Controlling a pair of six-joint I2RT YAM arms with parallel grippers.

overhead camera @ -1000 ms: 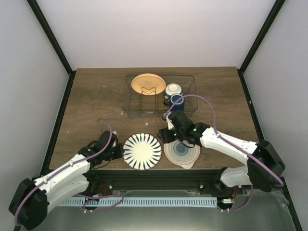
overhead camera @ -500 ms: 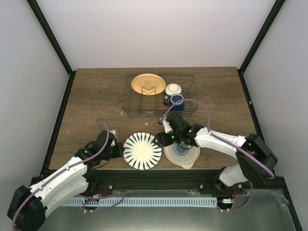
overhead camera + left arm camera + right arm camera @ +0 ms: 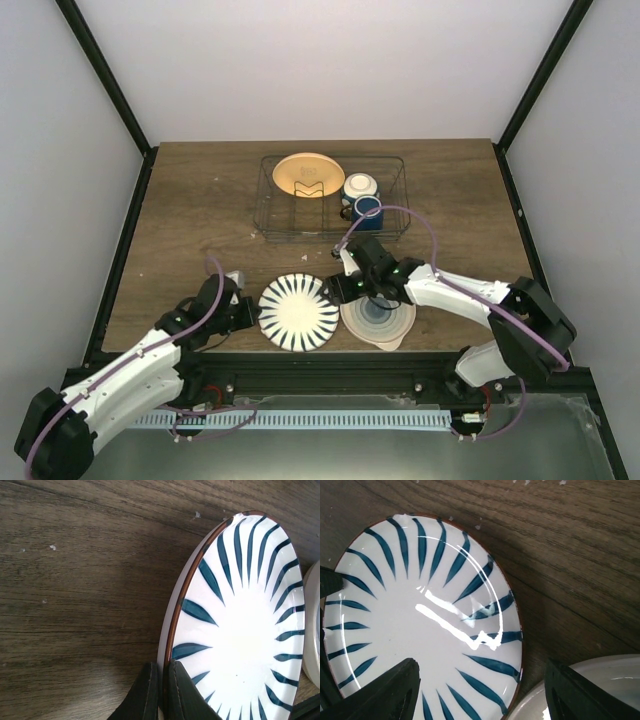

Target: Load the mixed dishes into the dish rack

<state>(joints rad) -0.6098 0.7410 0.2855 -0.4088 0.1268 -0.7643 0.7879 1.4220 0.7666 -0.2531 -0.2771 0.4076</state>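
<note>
Near the front edge, the left gripper [image 3: 160, 692] has closed in and now pinches the striped plate [image 3: 240, 630] by its left rim, seemingly tipping it up, ready for lifting. Beside it the right gripper [image 3: 480, 685] hovers with fingers spread; the dish rack [image 3: 268, 212] sits by the far edge.
</note>
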